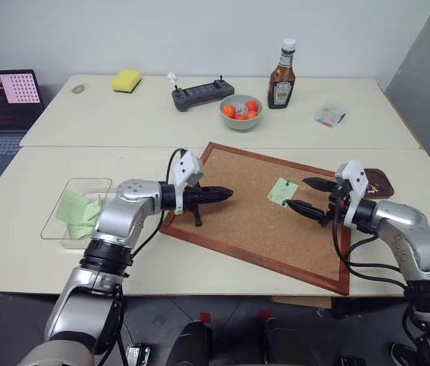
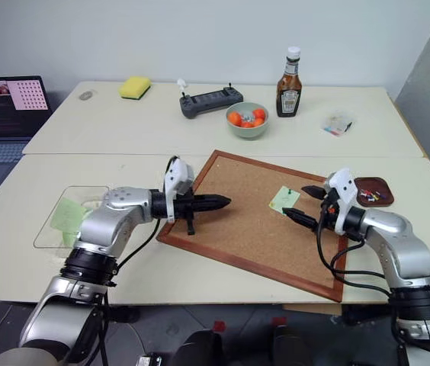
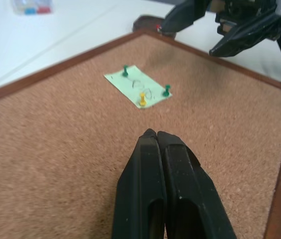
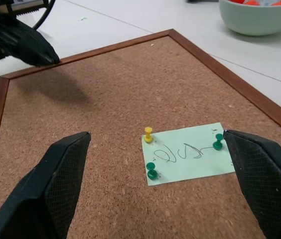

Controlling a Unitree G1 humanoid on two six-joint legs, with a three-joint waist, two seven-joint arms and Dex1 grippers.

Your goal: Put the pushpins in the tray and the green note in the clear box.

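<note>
On the corkboard (image 4: pixel 105 99), green note (image 4: pixel 190 154) pinned by three pushpins (image 4: pixel 152 171).

Green note pinned down on the cork board, right gripper hanging over it

The right gripper (image 4: pixel 158 186) has its two black fingers spread wide apart, either side of the green note (image 4: pixel 189 153), not touching it. The note lies flat on the cork board (image 4: pixel 105 99) with a scribble on it, held by three pushpins (image 4: pixel 151 170): one yellow, two dark green. The left gripper (image 4: pixel 51 59) shows at the board's far edge, and a green bowl (image 4: pixel 260 20) sits beyond the frame.
</note>
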